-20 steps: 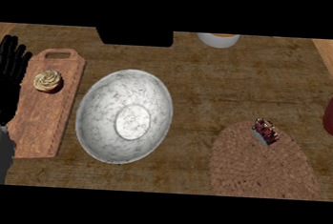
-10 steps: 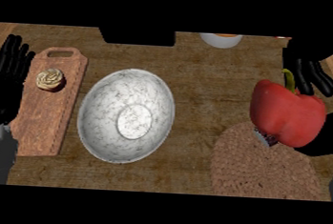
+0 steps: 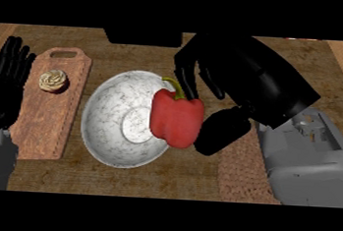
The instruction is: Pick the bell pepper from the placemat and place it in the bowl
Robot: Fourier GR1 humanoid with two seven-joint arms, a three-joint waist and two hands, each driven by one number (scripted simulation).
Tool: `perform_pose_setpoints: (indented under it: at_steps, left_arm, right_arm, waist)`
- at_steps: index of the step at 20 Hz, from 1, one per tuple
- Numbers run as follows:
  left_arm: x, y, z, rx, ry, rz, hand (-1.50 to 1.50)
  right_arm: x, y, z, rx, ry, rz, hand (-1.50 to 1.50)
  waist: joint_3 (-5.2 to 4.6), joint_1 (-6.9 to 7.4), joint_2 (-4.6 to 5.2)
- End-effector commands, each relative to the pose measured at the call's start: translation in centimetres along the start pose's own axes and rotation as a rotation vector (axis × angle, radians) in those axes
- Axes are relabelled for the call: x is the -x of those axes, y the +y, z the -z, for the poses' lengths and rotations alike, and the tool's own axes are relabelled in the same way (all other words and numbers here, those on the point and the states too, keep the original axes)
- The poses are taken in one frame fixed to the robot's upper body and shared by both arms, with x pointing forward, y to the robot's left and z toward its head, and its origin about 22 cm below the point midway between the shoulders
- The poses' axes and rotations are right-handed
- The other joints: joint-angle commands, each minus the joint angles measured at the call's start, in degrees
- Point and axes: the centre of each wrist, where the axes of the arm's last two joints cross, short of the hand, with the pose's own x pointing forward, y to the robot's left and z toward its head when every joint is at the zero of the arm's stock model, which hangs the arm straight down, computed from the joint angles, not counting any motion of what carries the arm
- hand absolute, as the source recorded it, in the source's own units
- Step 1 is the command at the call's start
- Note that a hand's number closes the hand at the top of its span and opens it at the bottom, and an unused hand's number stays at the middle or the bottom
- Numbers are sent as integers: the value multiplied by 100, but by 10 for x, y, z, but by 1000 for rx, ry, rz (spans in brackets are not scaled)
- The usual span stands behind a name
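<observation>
Right hand: we are seeing the right hand [image 3: 259, 85] filling the upper right of the frame, its grey forearm coming in from the lower right; the fingers are reaching down and left and the thumb is lying below them, and together they are grasping the bell pepper [image 3: 176, 118] from its right side.
Left hand: we are seeing the left hand [image 3: 7, 82] resting at the left edge of the frame, fingers straight and pointing up, released and holding nothing.
Bell pepper: we are counting one, red with a yellow-green stem pointing up; it is showing at the centre of the frame, over the right part of the bowl [image 3: 112, 129]. We cannot tell whether it is touching the bowl.
Bowl: we are counting one, pale and marbled, sitting left of centre on the wooden counter [image 3: 178, 179].
Placemat: we are counting one, a brown woven placemat [image 3: 240, 173] in the lower right, mostly hidden under the right forearm; nothing is showing on the part we can see.
Cutting board: we are counting one wooden cutting board [image 3: 51, 113] lying just left of the bowl, its handle hole toward the top of the frame.
Cupcake: we are counting one small cupcake [image 3: 53, 80] sitting on the upper part of the board.
Dark object: we are seeing one black shape [image 3: 142, 36] at the top edge, above the bowl; we cannot tell what it is.
</observation>
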Motion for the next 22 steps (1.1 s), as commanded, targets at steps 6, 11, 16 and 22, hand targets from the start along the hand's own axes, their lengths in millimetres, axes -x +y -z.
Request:
perform_pose_setpoints:
  at_steps: [6, 11, 16, 22]
  left_arm:
    - [-3, -6, 11, 6, -8, -3, 0]
    - [-1, 5, 6, -2, -11, -3, 0]
    - [4, -3, 4, 20, -11, -15, 0]
    - [-11, -10, 19, 28, -20, 2, 0]
  right_arm:
    - [4, 82, 57, -56, 72, -58, 150]
    - [21, 129, 74, -19, 214, -88, 150]
    - [44, 170, 77, -14, 299, 49, -150]
    - [50, 179, 81, 76, 211, 326, -150]
  waist:
    - [4, 6, 22]
    - [2, 67, 27]
    - [4, 90, 35]
    - [9, 182, 59]
